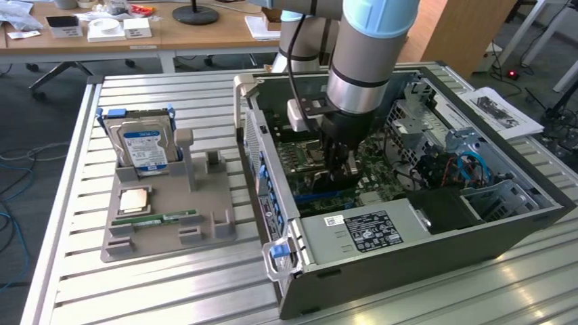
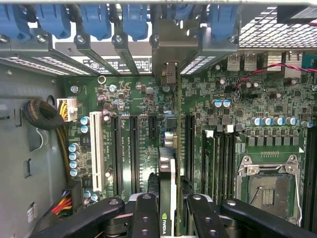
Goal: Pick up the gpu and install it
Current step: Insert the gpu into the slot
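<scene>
The gpu stands edge-on between my two black fingers, low over the green motherboard inside the open computer case. Its silver end bracket reaches up to the row of rear slot openings with blue latches. The card lines up along the long black expansion slots. My gripper is shut on the gpu's upper edge. In the exterior view the gripper reaches straight down into the middle of the case, and the card below it is mostly hidden by the fingers.
A grey holder on the slatted table at the exterior view's left carries a hard drive with a blue label, a small chip and a green memory stick. The CPU socket, cable bundles and power supply crowd the case.
</scene>
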Motion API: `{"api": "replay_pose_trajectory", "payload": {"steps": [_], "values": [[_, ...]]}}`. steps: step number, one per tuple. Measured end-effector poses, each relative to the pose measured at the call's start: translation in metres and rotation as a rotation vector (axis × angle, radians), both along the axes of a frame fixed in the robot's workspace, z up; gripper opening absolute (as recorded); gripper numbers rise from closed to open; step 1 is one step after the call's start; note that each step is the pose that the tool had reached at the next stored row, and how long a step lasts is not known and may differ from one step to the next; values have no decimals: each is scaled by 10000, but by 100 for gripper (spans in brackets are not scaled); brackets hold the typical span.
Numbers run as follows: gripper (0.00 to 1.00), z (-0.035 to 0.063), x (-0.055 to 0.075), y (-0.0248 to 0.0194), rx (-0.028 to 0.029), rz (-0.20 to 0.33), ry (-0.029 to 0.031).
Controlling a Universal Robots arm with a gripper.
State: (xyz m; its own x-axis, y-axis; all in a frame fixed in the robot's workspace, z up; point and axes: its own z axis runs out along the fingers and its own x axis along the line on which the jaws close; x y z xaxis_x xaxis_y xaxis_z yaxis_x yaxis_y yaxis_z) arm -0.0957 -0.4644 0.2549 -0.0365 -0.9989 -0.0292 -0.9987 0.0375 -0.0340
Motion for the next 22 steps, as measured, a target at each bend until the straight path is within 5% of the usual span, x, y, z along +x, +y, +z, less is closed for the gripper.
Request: {"api": "replay_pose_trajectory", "payload": {"steps": [22], "values": [[27,-15,0,0,6,-5,0]]}}
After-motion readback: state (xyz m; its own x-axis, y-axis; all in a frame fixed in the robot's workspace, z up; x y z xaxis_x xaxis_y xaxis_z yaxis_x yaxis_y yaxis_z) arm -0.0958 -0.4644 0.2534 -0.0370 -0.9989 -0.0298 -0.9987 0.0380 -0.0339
